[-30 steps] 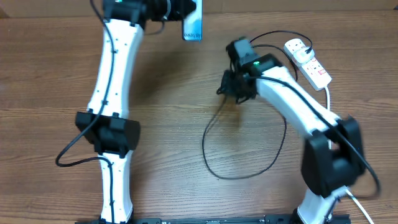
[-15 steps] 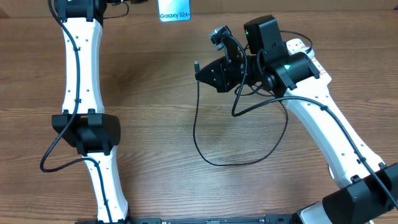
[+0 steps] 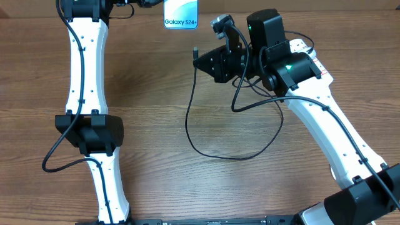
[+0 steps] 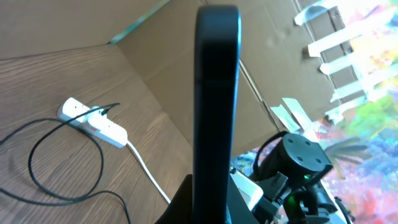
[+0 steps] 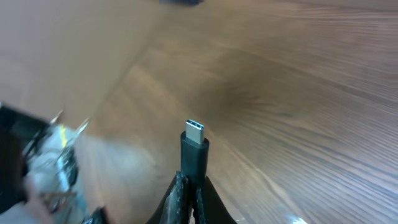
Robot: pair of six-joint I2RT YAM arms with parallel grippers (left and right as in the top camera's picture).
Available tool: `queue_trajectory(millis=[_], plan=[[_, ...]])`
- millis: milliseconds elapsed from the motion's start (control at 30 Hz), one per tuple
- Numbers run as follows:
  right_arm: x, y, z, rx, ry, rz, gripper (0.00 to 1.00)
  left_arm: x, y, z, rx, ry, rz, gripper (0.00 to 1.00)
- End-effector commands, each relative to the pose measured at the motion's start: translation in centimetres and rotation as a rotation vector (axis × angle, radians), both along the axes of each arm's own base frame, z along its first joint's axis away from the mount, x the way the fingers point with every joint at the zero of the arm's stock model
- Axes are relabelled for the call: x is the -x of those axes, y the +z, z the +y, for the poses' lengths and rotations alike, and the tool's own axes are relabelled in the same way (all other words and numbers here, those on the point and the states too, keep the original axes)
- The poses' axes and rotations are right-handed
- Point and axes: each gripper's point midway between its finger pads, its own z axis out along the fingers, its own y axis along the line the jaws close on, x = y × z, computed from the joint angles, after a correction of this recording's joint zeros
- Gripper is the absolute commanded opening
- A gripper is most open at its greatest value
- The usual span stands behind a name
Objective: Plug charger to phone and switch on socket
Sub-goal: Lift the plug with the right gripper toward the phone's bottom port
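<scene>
Both phone [image 3: 180, 12] and charger [image 5: 194, 155] tip closer than before.

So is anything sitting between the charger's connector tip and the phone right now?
Nothing visible. The right gripper holds the USB-C connector tip-out, and the left gripper holds the phone up. The overhead view shows only bare table in the gap between them. The cable hangs away from that gap. The phone's port isn't visible.

On one wooden table [image 3: 156, 125] there are two white robot arms [image 3: 84, 69], one phone [image 3: 180, 12], one black charger [image 5: 194, 155] and one white socket [image 4: 93, 121].
</scene>
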Motion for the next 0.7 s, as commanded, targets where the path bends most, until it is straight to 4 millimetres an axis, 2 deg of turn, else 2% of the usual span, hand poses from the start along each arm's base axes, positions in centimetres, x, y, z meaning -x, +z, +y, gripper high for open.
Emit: queue_trajectory(millis=[0, 100, 200, 367, 667], plan=[[-1.4, 0.1, -0.7, 0.05, -0.131, -0.015, 0.04, 0.4, 0.9, -1.5, -0.038, 0.036, -0.071, 0.04], [-1.5, -0.3, -0.4, 0.094, -0.166, -0.032, 0.04, -0.5, -0.6, -1.9, -0.095, 0.101, -0.053, 0.04], [-1.5, -0.9, -0.2, 0.148, -0.204, -0.051, 0.04, -0.5, -1.5, -2.4, -0.131, 0.117, -0.049, 0.04], [-0.6, -1.1, 1.0, 0.159, -0.183, -0.057, 0.04, -0.4, -2.0, -2.8, -0.151, 0.115, -0.071, 0.04], [-0.5, -1.2, 0.9, 0.169, -0.184, -0.046, 0.04, -0.6, -2.8, -2.1, -0.189, 0.132, -0.112, 0.04]])
